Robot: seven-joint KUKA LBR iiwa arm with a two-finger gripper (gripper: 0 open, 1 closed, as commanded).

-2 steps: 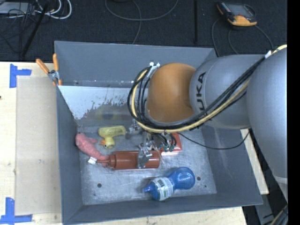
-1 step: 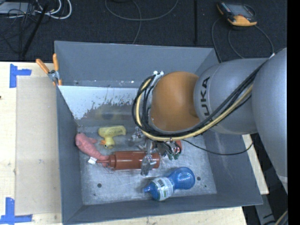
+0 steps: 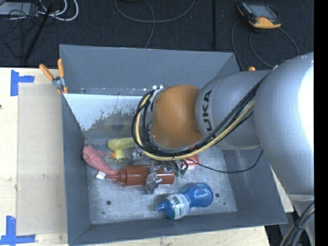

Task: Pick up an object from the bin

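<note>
"UKA" lettering [image 3: 206,113] on arm [image 3: 246,111], brown bottle [image 3: 134,176] below

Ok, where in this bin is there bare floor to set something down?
Front-left corner, below the pink toy and left of the blue bottle; also right of that bottle. Crowded mid-bin around the brown bottle and yellow toy.

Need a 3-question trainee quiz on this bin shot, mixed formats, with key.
1. Fill in: in the view, the pink soft toy lies to the ___ of the brown bottle.
2. True or false: the blue bottle lies on its side.
3. Which thing is nearest the pincer? A) pink soft toy B) brown bottle C) blue bottle

Key: 1 left; 2 true; 3 B.
</note>
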